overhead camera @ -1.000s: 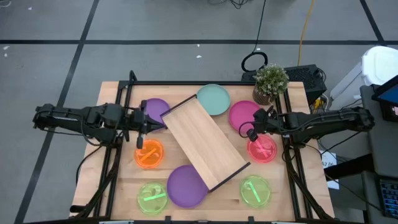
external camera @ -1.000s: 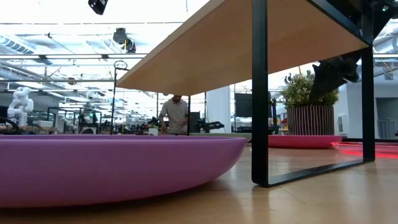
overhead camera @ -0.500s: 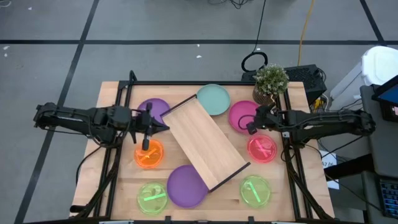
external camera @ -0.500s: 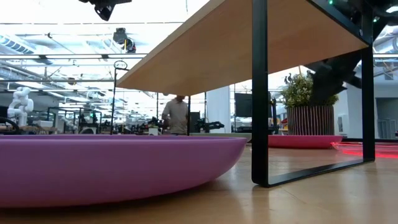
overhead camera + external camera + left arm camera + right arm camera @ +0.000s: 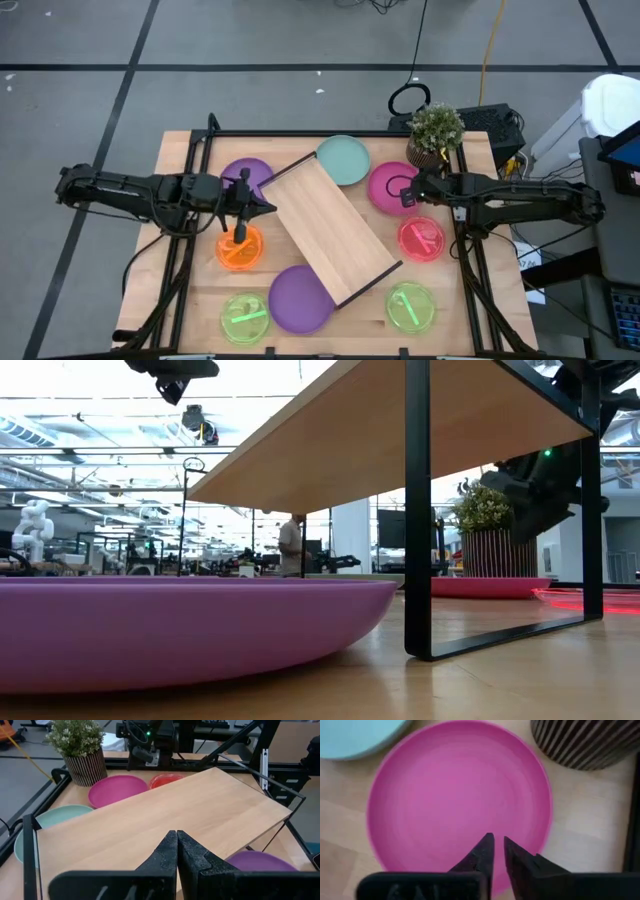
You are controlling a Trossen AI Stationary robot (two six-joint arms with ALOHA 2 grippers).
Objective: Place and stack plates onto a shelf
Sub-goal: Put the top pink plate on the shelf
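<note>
The shelf (image 5: 330,228), a light wooden board on a thin black frame, stands slantwise mid-table. Plates lie flat on the table around it: two purple (image 5: 248,178) (image 5: 299,298), a teal (image 5: 343,158), a magenta (image 5: 390,186), a red (image 5: 421,240), an orange (image 5: 240,248) and two green (image 5: 245,317) (image 5: 410,306). My left gripper (image 5: 176,836) is shut and hovers at the shelf's left end (image 5: 150,825), above the board. My right gripper (image 5: 498,841) is slightly open and hangs over the magenta plate (image 5: 460,795), clear of it in the low view (image 5: 540,490).
A potted plant (image 5: 435,132) in a striped pot stands at the far right corner, just beyond the magenta plate. Black frame rails (image 5: 190,200) run along the table's left and right sides. In the low view, a person (image 5: 293,545) stands far behind the table.
My left gripper has sunk a little, staying at the shelf's left end. My right gripper has shifted toward the far edge, from the gap between the red and magenta plates to over the magenta plate.
</note>
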